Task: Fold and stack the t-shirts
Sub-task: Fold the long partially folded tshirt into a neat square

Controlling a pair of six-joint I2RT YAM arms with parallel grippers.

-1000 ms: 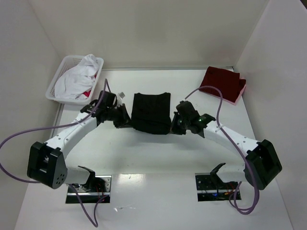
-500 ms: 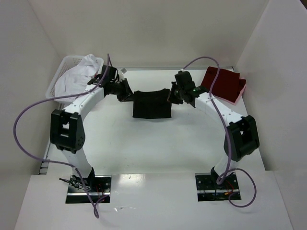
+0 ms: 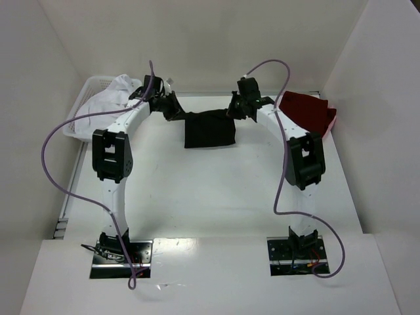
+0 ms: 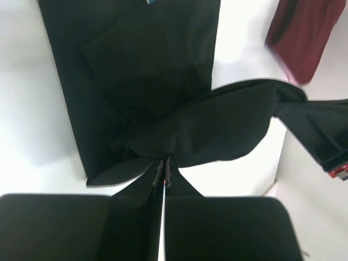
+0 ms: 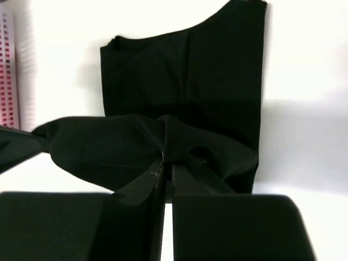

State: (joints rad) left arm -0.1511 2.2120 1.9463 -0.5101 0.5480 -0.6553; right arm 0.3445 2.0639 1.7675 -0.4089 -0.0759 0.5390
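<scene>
1. Right of the basket (image 3: pixel 77 108), the black t-shirt (image 3: pixel 209 131) is being pinched along one edge, mid-fold, by the left gripper (image 3: pixel 176 113) and right gripper (image 3: pixel 235 111).
2. Farther right, a dark red t-shirt (image 3: pixel 307 113) is being kept folded; white t-shirts (image 3: pixel 105 105) inside the basket are being left unfolded.

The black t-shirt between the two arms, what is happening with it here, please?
Both arms are folding the black t-shirt. The left gripper and the right gripper are each shut on one part of its cloth and hold it raised, while the rest lies flat on the table. A folded dark red t-shirt lies at the far right corner. White cloth fills the basket at the far left.
</scene>
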